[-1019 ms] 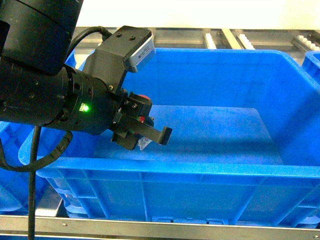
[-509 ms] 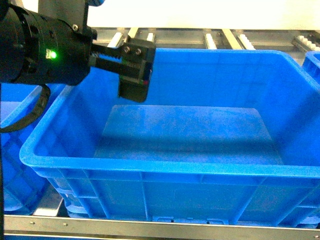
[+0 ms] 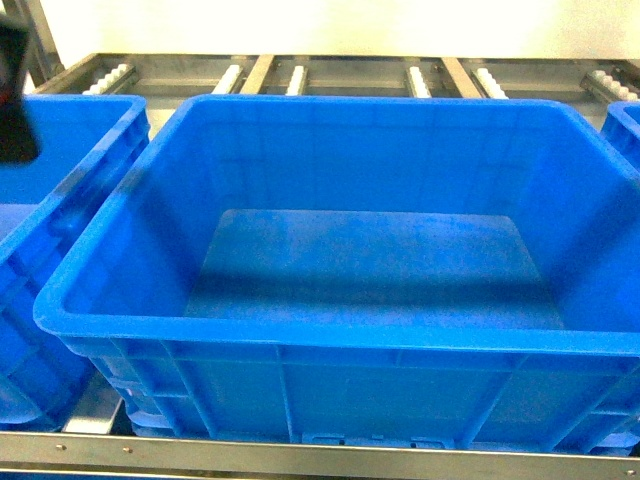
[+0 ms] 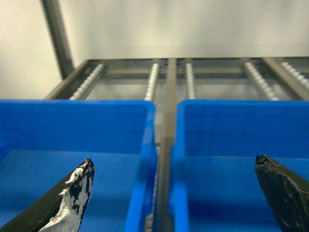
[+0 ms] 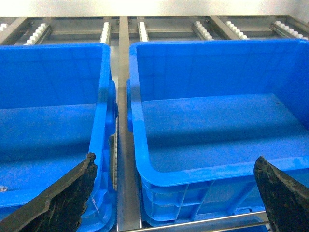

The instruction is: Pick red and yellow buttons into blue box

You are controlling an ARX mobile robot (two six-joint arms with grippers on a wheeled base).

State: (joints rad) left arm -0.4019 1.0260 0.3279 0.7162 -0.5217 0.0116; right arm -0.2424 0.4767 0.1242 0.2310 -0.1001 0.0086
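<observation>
Only a small whitish bit of the red button shows, at the left edge of the right wrist view; the yellow button shows in no view. The large blue box (image 3: 350, 330) fills the middle of the head view, and its floor looks bare there. My left gripper (image 4: 174, 160) is open, its two fingertips (image 4: 79, 186) wide apart with nothing between them. It hovers over the gap between two blue boxes. In the head view only a dark part of the left arm (image 3: 14, 95) shows, at the upper left edge. My right gripper (image 5: 176, 156) is also open and empty, above the near rim of a blue box (image 5: 203, 171).
A second blue box (image 3: 60, 200) stands to the left of the middle one, and a corner of a third (image 3: 625, 125) shows at the far right. A metal rail (image 5: 123, 159) runs between boxes. Roller tracks (image 3: 300, 75) lie behind, and a steel bar (image 3: 300, 455) crosses the front.
The left arm, which held a red-capped button low inside the middle box a second ago, has lifted and swung left, almost out of the head view. Only a bit of the button still shows, at the left edge of the right wrist view.
</observation>
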